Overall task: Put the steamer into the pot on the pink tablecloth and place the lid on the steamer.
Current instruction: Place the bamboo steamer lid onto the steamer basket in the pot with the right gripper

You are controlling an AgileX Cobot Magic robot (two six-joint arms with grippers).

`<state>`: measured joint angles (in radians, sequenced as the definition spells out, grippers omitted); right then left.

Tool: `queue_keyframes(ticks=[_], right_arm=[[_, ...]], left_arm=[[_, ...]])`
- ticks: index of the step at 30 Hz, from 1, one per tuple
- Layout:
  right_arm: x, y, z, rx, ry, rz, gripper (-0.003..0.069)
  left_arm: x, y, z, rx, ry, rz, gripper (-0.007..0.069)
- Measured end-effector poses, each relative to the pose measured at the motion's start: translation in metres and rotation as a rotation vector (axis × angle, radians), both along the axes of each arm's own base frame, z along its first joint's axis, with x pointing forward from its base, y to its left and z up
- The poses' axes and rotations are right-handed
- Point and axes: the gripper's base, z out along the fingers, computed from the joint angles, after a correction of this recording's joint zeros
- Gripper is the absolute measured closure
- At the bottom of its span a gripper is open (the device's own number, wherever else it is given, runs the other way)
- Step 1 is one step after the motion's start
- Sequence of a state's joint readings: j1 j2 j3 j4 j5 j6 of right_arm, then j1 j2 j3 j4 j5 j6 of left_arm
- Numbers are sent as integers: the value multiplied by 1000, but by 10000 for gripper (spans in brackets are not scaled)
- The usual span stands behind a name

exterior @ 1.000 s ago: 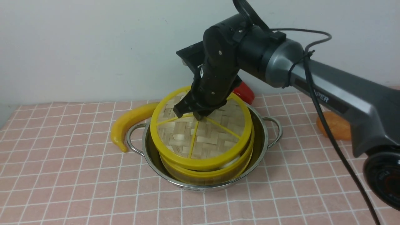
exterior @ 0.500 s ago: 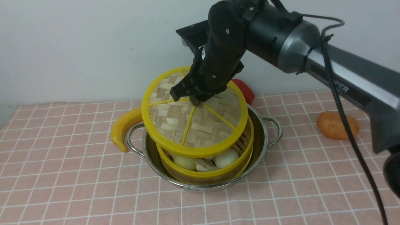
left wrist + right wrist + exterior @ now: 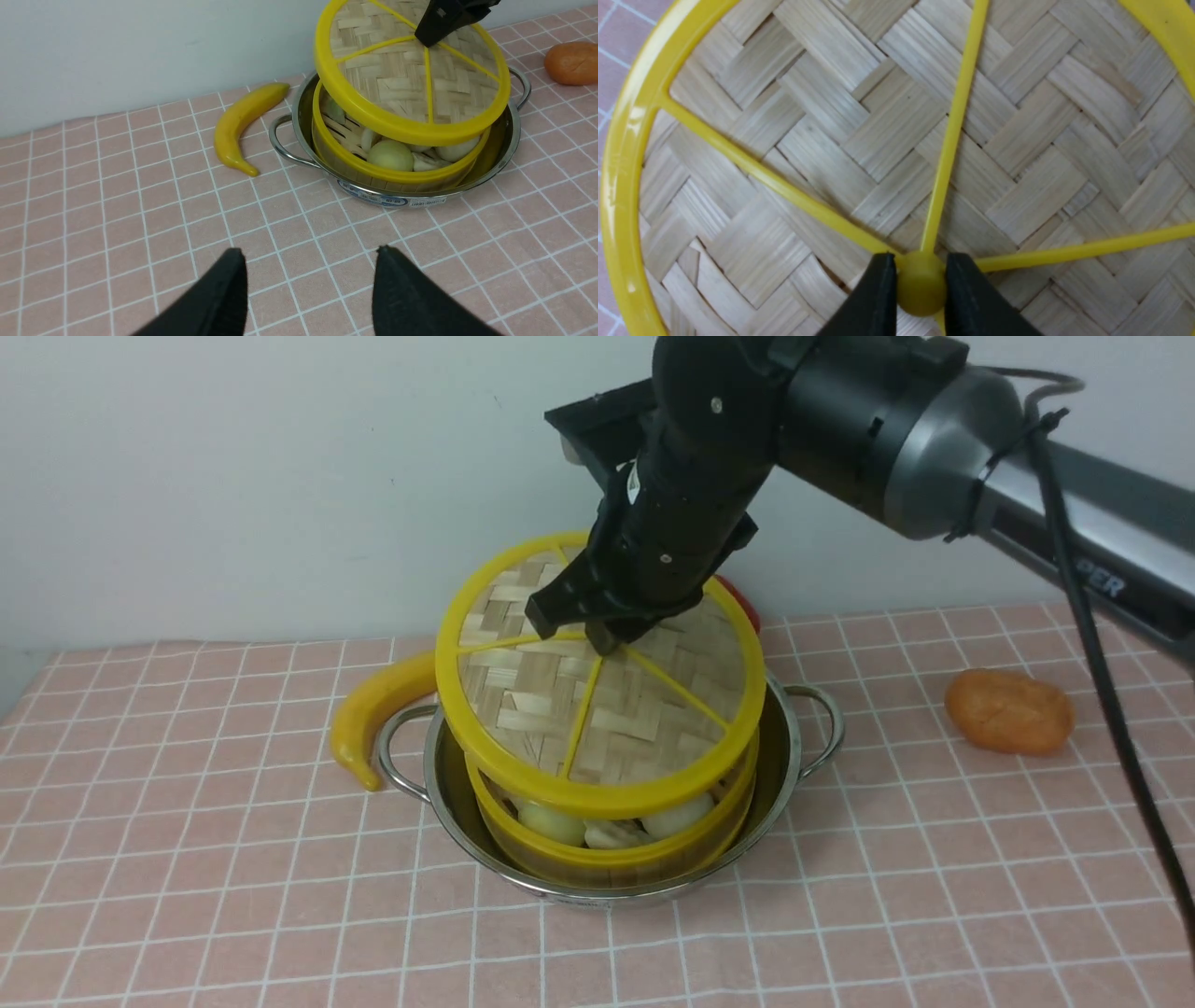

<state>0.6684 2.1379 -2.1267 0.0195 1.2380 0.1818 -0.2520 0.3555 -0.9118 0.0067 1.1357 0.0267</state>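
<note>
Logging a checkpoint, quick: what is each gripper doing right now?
Left gripper: open, holding nothing.
Right gripper: shut on the lid.

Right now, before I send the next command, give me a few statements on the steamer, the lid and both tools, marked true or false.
1. The steamer sits inside the pot. True.
2. The lid lies flat and closed on the steamer. False: it hangs tilted above it, and buns show through the gap.
3. The right tool is clamped on the lid's centre knob. True.
4. The left tool holds the banana. False: it is open and empty, and the banana lies on the pink tablecloth beside the pot.
</note>
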Motion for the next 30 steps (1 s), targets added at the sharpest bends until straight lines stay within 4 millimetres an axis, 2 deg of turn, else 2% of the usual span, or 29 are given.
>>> queue_keyframes(ticks=[10,20,25,30], right_arm=[[11,7,-39,-66,48,4,512],[12,7,-43,-72,54,6,513],[15,10,-55,-91,69,19,513],[16,11,-55,-89,62,24,513]], left_arm=[[0,0,0,0,0,0,277],[0,0,0,0,0,0,277],[0,0,0,0,0,0,277],[0,0,0,0,0,0,277]])
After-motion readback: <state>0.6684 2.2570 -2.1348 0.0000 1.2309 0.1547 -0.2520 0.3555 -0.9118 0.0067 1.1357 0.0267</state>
